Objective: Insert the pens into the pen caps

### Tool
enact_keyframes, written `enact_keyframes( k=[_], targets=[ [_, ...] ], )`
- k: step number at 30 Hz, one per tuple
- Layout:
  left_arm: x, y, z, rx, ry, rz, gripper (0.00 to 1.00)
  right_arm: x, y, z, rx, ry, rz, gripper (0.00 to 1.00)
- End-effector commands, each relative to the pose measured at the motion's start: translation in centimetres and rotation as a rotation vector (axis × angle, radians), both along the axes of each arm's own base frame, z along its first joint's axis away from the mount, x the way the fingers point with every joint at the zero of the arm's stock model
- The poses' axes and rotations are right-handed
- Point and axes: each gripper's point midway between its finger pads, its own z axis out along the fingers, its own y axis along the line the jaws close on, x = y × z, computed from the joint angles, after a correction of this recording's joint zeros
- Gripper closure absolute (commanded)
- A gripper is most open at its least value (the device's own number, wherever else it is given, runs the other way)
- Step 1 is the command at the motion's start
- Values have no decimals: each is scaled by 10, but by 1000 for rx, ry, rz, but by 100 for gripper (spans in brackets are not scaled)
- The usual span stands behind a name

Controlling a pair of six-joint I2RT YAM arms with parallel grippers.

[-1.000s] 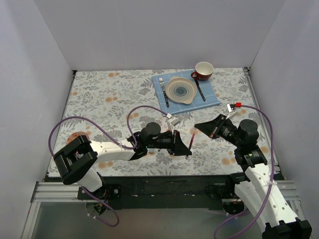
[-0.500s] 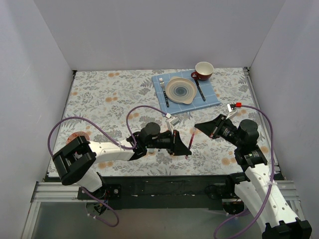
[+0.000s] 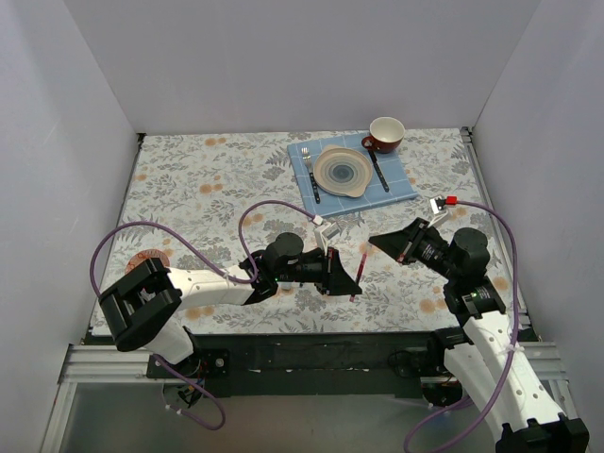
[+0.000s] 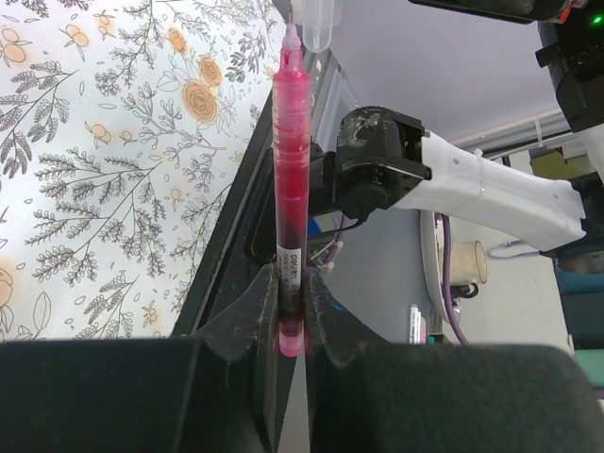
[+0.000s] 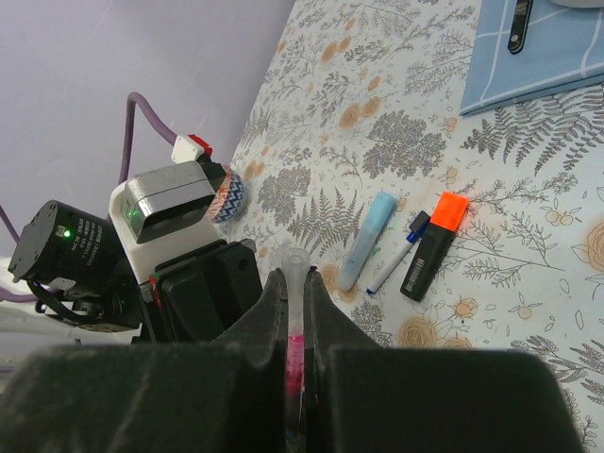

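Observation:
My left gripper (image 4: 293,311) is shut on the lower end of the thin red pen (image 4: 289,179), which points up at a clear cap (image 4: 316,21); its tip is right by the cap's open mouth. My right gripper (image 5: 296,293) is shut on that clear cap with a pink end (image 5: 297,283). In the top view the left gripper (image 3: 353,283) holds the red pen (image 3: 359,272) just below the right gripper (image 3: 374,242). A light-blue marker (image 5: 368,241), a thin white pen with a blue end (image 5: 396,260) and a black marker with an orange end (image 5: 432,247) lie side by side on the floral cloth.
A blue mat (image 3: 401,179) at the back right holds a plate (image 3: 343,172), a fork (image 3: 310,175) and a knife (image 3: 378,170). A red cup (image 3: 385,134) stands behind it. A patterned roll (image 5: 229,193) sits behind the left wrist. White walls close in three sides.
My left gripper with the red pen has not moved. My right gripper has not visibly moved.

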Motion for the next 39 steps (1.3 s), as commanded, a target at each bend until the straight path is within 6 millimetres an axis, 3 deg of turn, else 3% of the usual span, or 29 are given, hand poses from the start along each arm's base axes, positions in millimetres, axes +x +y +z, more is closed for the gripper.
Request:
enact_keyframes(
  k=[1, 23, 39],
  targets=[
    [0, 1, 26, -64, -58, 5, 100, -2, 2, 5, 0, -43, 20, 99],
    [3, -6, 32, -78, -62, -3, 100, -10, 9, 2, 26, -30, 64, 99],
    [0, -2, 31, -74, -50, 3, 100, 0, 9, 25, 53, -62, 34, 99]
  ],
)
